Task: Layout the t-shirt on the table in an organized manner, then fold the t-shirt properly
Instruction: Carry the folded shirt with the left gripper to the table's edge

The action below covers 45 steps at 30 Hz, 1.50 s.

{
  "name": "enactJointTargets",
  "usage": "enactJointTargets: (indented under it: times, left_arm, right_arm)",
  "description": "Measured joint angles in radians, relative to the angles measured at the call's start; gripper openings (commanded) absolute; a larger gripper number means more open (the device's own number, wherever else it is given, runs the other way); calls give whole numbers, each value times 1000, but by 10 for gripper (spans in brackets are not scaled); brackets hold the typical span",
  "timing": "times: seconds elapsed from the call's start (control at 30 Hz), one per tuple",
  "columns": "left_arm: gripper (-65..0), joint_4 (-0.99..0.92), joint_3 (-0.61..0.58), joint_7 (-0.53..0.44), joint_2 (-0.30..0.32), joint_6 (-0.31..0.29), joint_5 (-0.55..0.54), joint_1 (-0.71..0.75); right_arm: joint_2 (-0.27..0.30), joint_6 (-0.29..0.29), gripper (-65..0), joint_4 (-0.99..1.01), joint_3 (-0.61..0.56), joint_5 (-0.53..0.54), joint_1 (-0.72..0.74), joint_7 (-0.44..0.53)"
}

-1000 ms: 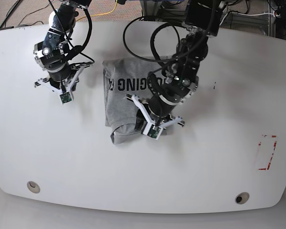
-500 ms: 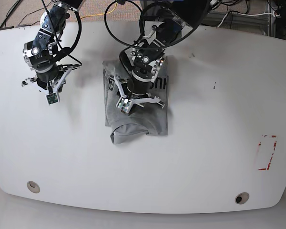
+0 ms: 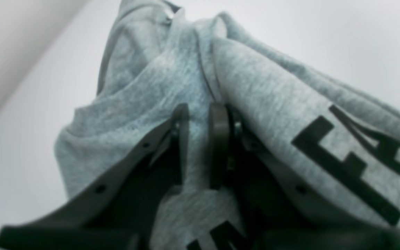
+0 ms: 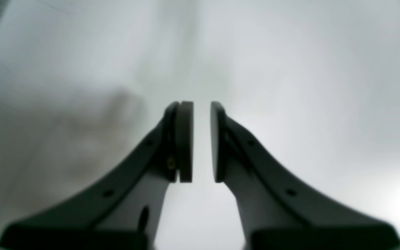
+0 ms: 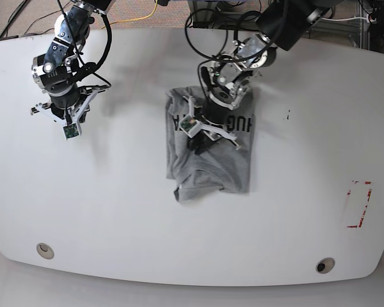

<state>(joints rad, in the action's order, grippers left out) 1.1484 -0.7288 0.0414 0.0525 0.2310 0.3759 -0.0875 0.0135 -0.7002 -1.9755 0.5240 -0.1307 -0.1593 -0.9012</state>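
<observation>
Left claw (image 3: 200, 146) pinching fold of heather-grey jersey t-shirt (image 5: 208, 163) on glossy white table (image 5: 115, 211); right claw (image 4: 201, 140) narrow, empty.

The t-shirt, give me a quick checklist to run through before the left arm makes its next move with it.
1. Left gripper has fabric between its fingers: ok, a fold of the t-shirt is pinched.
2. Right gripper free: ok, nothing between its fingers, only bare table below.
3. Shirt fully on the table: ok.
4. Shirt lying flat: not ok, bunched at the bottom left corner.
5. How many layers are pinched: cannot tell.
</observation>
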Motion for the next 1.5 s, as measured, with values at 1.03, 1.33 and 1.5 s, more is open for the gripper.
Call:
enactJointTargets:
  times: [1.03,1.33,1.5]
  left_arm:
    - [-551,138,389,-58,635,-345,-120,166]
    - [-551,57,436,-139,758,-352,-179,229]
    - [-551,-19,436,-208,826,-350,-248,256]
  right_arm:
    - [-3,0,-571,0,-4,0,0,0]
    - [-3,0,-571,0,-2,0,0,0]
    - [-3,0,-571,0,-2,0,0,0]
